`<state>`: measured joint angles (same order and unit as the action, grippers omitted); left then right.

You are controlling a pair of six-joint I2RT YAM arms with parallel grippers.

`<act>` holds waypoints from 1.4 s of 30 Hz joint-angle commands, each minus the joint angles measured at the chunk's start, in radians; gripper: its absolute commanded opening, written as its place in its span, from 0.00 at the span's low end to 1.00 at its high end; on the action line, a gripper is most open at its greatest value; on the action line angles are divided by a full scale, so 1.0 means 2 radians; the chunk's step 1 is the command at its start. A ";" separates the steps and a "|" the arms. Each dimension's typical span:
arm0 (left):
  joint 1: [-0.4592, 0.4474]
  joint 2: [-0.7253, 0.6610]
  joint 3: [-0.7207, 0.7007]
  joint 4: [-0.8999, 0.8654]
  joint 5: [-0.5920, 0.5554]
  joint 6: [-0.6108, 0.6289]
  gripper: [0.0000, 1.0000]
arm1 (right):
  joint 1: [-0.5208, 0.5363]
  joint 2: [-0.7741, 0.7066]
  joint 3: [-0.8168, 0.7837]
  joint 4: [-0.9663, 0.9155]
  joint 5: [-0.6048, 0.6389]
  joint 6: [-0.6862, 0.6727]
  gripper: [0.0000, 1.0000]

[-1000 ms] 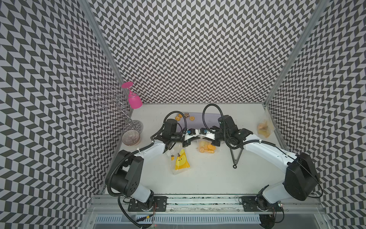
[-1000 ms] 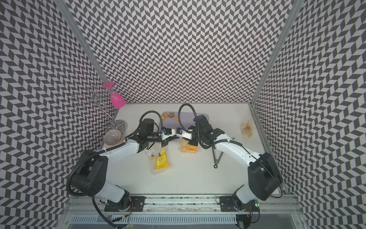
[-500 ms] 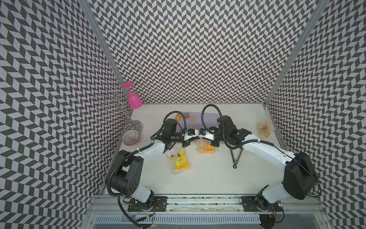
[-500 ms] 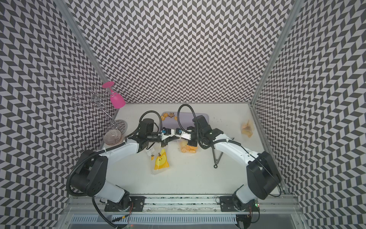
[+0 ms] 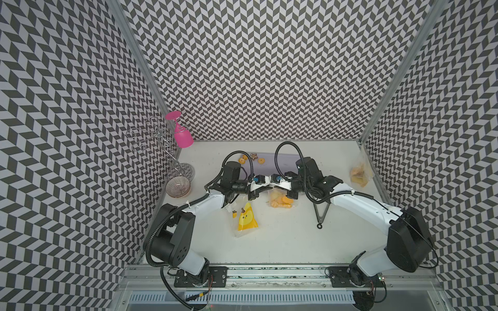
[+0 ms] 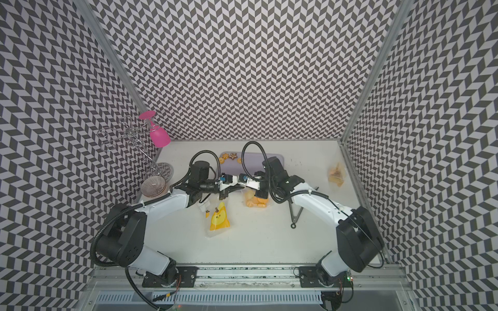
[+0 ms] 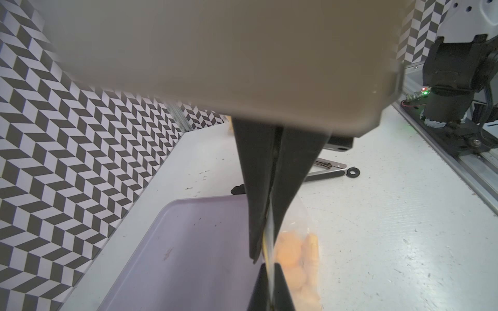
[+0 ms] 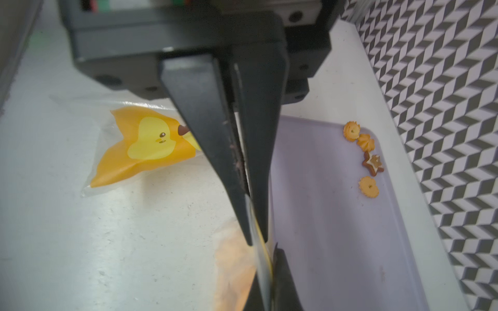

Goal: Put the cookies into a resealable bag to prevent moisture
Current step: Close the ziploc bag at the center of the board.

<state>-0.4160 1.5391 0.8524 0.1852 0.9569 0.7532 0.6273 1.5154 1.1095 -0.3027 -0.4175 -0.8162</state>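
A clear resealable bag (image 5: 280, 200) holding several orange cookies (image 7: 293, 258) hangs just in front of the purple tray (image 5: 285, 159). My left gripper (image 5: 266, 187) (image 7: 265, 255) and right gripper (image 5: 276, 188) (image 8: 257, 239) meet tip to tip, both shut on the bag's top edge. A few loose cookies (image 5: 243, 159) (image 8: 368, 187) lie at one end of the tray (image 8: 336, 242), among them a brown star (image 8: 373, 163). In the left wrist view the tray (image 7: 188, 255) lies bare beside the bag.
A flat bag printed with a yellow chick (image 5: 246, 215) (image 8: 145, 145) lies front left of the held bag. Black tongs (image 5: 320, 212) lie to its right. Another filled bag (image 5: 359, 172) sits by the right wall. Bowls (image 5: 177, 187) and a pink glass (image 5: 182, 134) on a wire rack stand at left.
My right gripper has closed the last bit and shifted slightly left along the bag's top edge toward the left gripper. The left arm has stayed put.
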 commanded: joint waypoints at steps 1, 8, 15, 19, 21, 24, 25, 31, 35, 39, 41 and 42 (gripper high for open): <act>-0.006 0.001 0.009 -0.010 0.000 0.012 0.00 | 0.012 -0.012 -0.001 0.042 -0.033 -0.006 0.00; -0.005 0.001 0.010 -0.011 -0.003 0.012 0.00 | 0.012 -0.023 -0.009 0.056 -0.008 0.005 0.04; -0.005 0.000 0.010 -0.011 -0.004 0.012 0.00 | 0.007 -0.043 -0.025 0.044 0.031 0.010 0.15; -0.004 0.000 0.009 -0.011 -0.005 0.012 0.00 | 0.001 -0.056 -0.035 0.037 0.047 0.007 0.00; -0.004 -0.001 0.010 -0.011 -0.005 0.012 0.00 | -0.002 -0.060 -0.040 0.039 0.059 0.014 0.14; -0.004 0.000 0.009 -0.011 -0.007 0.012 0.00 | -0.009 -0.074 -0.053 0.043 0.064 0.015 0.00; -0.004 0.000 0.010 -0.011 -0.008 0.011 0.00 | -0.012 -0.076 -0.054 0.037 0.064 0.015 0.00; -0.004 -0.002 0.009 -0.010 -0.010 0.011 0.00 | -0.037 -0.091 -0.067 0.004 0.078 0.010 0.00; -0.004 -0.002 0.009 -0.009 -0.010 0.010 0.00 | -0.049 -0.113 -0.092 0.007 0.090 0.008 0.00; -0.004 0.000 0.010 -0.009 -0.009 0.009 0.00 | -0.056 -0.129 -0.110 0.014 0.119 0.018 0.23; -0.004 0.000 0.009 -0.008 -0.009 0.009 0.00 | -0.059 -0.135 -0.116 0.004 0.122 0.012 0.00; -0.004 0.000 0.010 -0.008 -0.008 0.009 0.00 | -0.060 -0.137 -0.118 0.005 0.129 0.016 0.01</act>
<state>-0.4294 1.5391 0.8566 0.1848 0.9314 0.7620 0.5179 1.2697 0.8890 -0.2939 -0.2199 -0.7876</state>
